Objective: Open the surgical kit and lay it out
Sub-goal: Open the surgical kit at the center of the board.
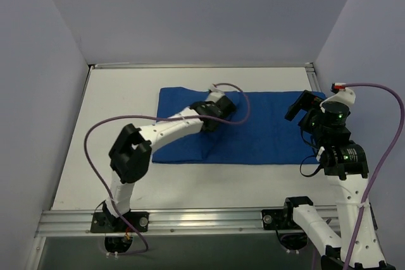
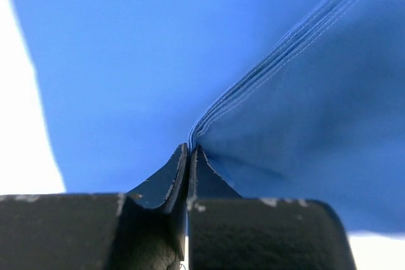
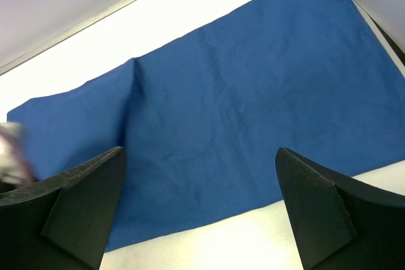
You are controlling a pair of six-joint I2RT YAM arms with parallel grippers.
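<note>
The surgical kit shows only as a royal-blue cloth wrap (image 1: 266,134) lying flat across the white table (image 1: 126,93). My left gripper (image 1: 211,117) reaches over its left half. In the left wrist view the left gripper (image 2: 190,150) is shut, pinching a stitched hem (image 2: 278,49) of the cloth (image 2: 126,61), which rises into a small ridge at the fingertips. My right gripper (image 1: 299,108) hovers at the wrap's right end. In the right wrist view it (image 3: 200,150) stands wide open above the cloth (image 3: 240,93), holding nothing.
Grey walls close in the table on the left, back and right. An aluminium rail (image 1: 190,219) runs along the near edge with both arm bases. Purple cables (image 1: 95,137) loop off each arm. Bare white table (image 3: 209,245) shows in front of the wrap.
</note>
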